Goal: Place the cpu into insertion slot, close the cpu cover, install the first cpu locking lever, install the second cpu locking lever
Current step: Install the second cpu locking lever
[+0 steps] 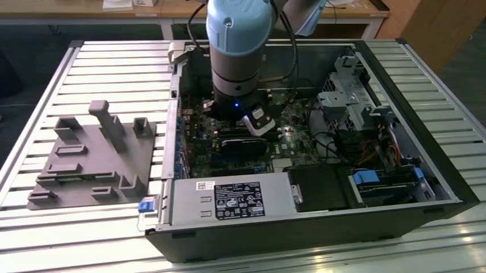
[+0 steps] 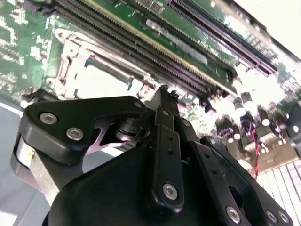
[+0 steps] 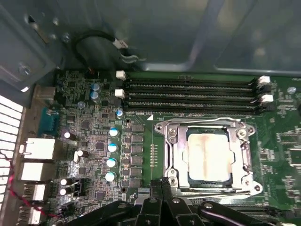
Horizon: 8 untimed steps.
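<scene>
The cpu (image 3: 210, 157) sits in the insertion slot (image 3: 208, 156), lower right of the first wrist view, cpu cover (image 3: 175, 141) down around it.

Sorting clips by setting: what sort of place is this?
Probably a robotics lab or test workshop: an open computer case lies on a slatted aluminium table, a grey fixture block sits beside it, and wooden benches stand behind.
</scene>
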### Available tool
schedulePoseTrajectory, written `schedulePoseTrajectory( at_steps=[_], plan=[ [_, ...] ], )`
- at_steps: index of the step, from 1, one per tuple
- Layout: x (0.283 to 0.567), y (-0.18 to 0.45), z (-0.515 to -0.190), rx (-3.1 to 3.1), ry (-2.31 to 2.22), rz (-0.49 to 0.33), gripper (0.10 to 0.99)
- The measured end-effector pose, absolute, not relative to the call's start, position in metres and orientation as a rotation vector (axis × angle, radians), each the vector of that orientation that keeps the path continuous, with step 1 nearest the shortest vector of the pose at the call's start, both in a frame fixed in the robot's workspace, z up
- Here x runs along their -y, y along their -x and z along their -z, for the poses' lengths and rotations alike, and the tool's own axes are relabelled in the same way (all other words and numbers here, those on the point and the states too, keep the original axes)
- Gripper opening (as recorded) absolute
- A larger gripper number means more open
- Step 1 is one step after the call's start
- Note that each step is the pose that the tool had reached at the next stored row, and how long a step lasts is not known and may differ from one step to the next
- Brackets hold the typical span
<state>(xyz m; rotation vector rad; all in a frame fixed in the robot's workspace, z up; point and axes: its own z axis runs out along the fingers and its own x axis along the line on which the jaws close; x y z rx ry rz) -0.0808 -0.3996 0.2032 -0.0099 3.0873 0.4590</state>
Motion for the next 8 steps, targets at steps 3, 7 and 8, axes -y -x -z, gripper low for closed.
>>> schedulePoseTrajectory(
  at_steps=[3, 7, 8],
  plan=[
    [0.400, 0.081, -0.214, -3.087, 0.009, -0.461, 0.106],
    [0.399, 0.081, -0.225, -3.087, 0.008, -0.461, 0.106],
    [0.399, 0.081, -0.227, -3.087, 0.008, -0.460, 0.106]
  ],
)
